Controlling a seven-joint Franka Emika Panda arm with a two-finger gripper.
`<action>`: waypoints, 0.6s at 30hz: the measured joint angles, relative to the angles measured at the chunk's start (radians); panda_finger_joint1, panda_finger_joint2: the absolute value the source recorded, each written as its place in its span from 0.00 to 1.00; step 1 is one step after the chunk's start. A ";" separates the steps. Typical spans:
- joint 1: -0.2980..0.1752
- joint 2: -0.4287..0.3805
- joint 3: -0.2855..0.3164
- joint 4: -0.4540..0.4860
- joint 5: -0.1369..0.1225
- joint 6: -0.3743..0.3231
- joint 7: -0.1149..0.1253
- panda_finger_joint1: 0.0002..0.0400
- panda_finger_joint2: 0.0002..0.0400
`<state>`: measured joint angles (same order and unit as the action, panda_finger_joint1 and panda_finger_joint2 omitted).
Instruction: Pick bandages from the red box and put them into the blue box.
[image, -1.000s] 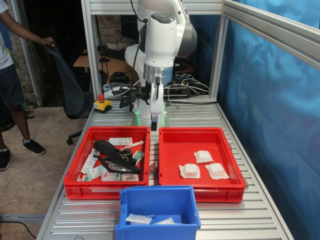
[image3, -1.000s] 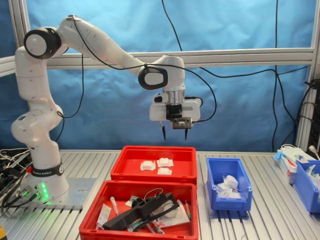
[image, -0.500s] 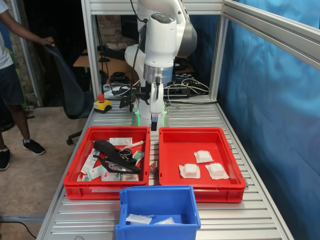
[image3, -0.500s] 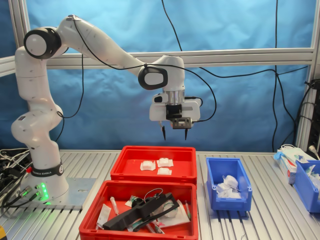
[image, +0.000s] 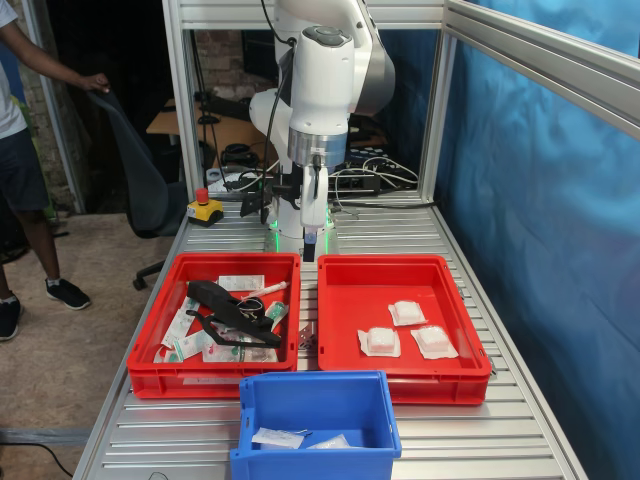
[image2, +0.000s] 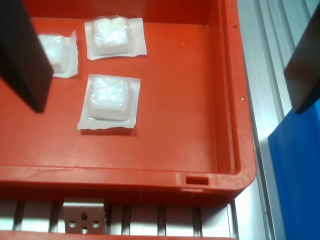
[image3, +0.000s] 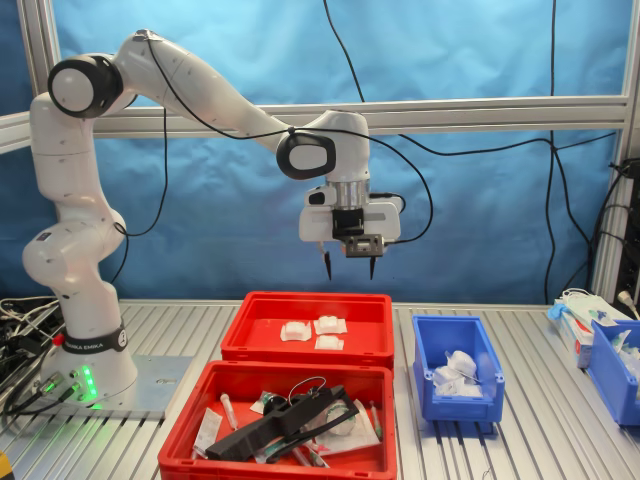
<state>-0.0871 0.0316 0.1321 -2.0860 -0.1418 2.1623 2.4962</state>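
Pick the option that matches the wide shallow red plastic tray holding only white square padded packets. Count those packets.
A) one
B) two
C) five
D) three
D: three white square padded packets lie apart on the floor of the wide shallow red plastic tray in both exterior views, while the open gripper hangs empty above it.

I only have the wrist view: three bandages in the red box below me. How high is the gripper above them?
Observer: In the second exterior view the gripper hangs open, well above the red box, touching nothing.
Operator: Is the blue box empty?
Observer: No. In the first exterior view the blue box holds a couple of white packets on its floor.
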 joint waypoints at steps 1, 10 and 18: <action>0.002 0.000 0.000 0.000 0.000 0.000 0.000 1.00 1.00; 0.051 -0.002 0.000 -0.024 0.000 0.000 0.000 1.00 1.00; 0.113 -0.002 0.006 -0.075 0.031 0.008 0.000 1.00 1.00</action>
<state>0.0260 0.0291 0.1378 -2.1613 -0.1103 2.1705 2.4962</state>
